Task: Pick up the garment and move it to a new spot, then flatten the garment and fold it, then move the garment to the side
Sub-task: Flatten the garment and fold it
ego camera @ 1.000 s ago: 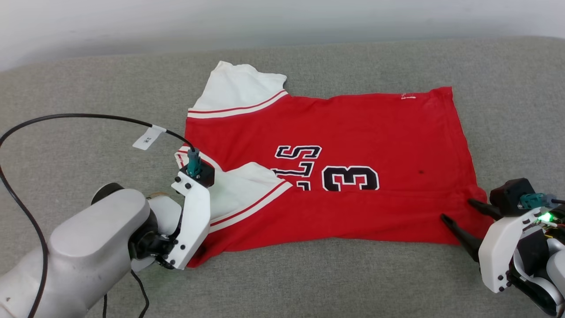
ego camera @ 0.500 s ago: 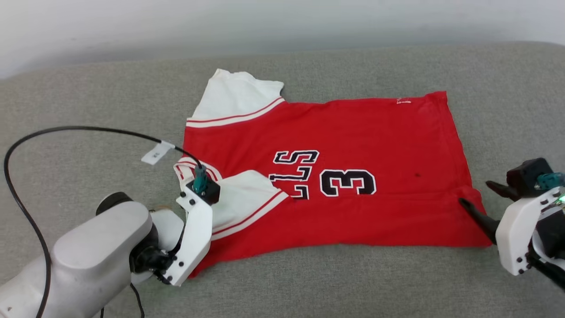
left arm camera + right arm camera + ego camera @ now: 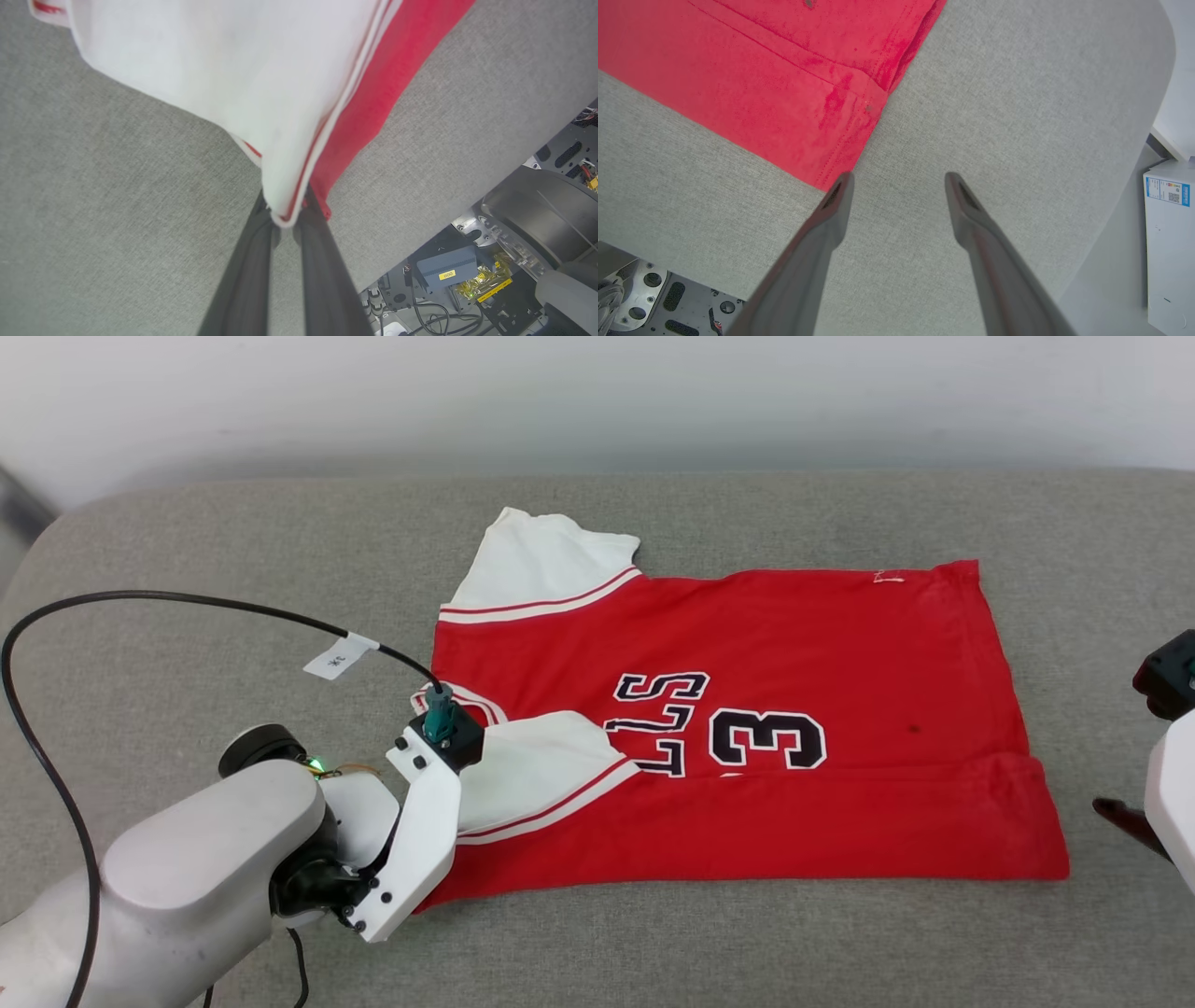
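Left hand: your left hand [image 3: 285, 218] is clamping its fingers nearly together on a bunched edge of the garment [image 3: 794, 644], where white sleeve cloth and red body cloth are meeting.

Right hand: your right hand [image 3: 896, 179] is hanging with its fingers spread wide and is carrying nothing.

Left grip, placed: it is sitting at the corner left of the chest lettering [image 3: 719, 728] and nearer you than it, beside the near sleeve [image 3: 532, 765].

Right hand, placed: it is waiting far right of the lettering, just off the hem corner [image 3: 840, 154]. One fingertip is lining up with that corner in the right wrist view, but it is hovering higher up, not touching.

Garment: it is lying spread on the grey cloth-covered tabletop [image 3: 233, 560], lettering up. The far sleeve [image 3: 551, 555] is poking out beyond the lettering on its left.

Done so far: the placing and flattening are looking finished, since the body is lying smooth. A first fold seems laid too: the near sleeve is resting over the chest, and a red band is running along the side nearest you and covering part of the lettering.

Left to do: you are probably facing more folds, starting from the near hem corner, and then the move aside.

Next grasp: the hem corner is lying flat, so the right hand is likely needing to dip low to catch it.
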